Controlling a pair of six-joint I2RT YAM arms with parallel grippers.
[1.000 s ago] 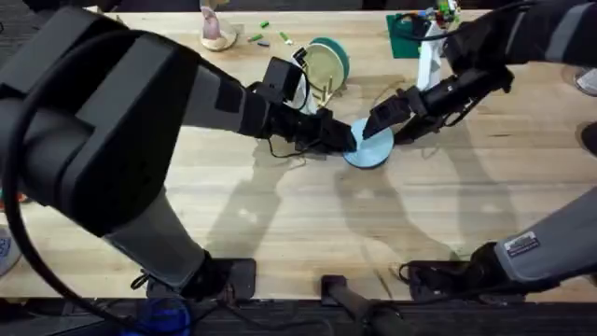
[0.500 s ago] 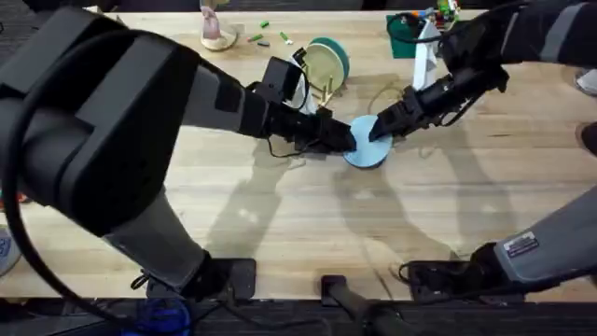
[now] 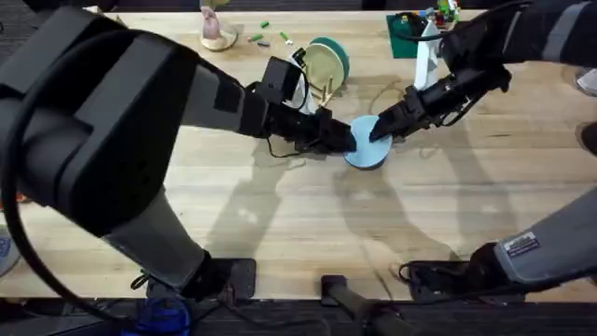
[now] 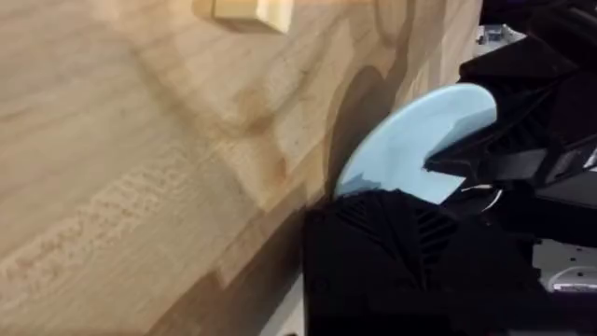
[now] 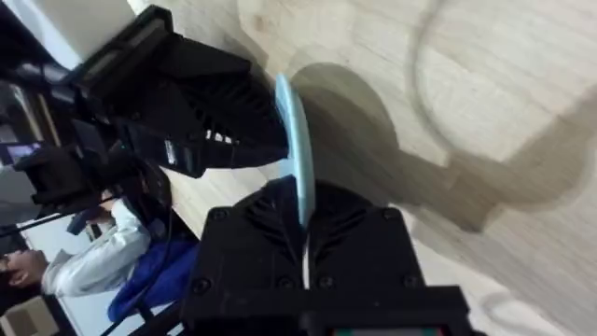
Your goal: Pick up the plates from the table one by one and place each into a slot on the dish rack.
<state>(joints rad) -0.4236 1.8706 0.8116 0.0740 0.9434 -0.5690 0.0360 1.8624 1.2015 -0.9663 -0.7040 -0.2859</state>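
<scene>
Overhead, the pale blue plate [image 3: 367, 145] is a bit above the center of the table [image 3: 308, 215], with the left gripper [image 3: 347, 140] on its left edge and the right gripper [image 3: 379, 128] on its upper right. The dish rack [image 3: 322, 77], up top center, has the cream plate [image 3: 322, 65] and the teal plate [image 3: 338, 54] slotted in. In the left wrist view I can't tell if the left jaws actually pinch the plate [image 4: 410, 140]. In the right wrist view the right jaws are clamped on the plate's rim [image 5: 294, 140].

Overhead view: left gripper [image 3: 347, 140] and right gripper [image 3: 381, 126] meet at opposite edges of the pale blue plate [image 3: 369, 148] held up off the table [image 3: 298, 224]; cream plate [image 3: 322, 65] and teal plate [image 3: 338, 54] stand in the dish rack [image 3: 324, 91].
</scene>
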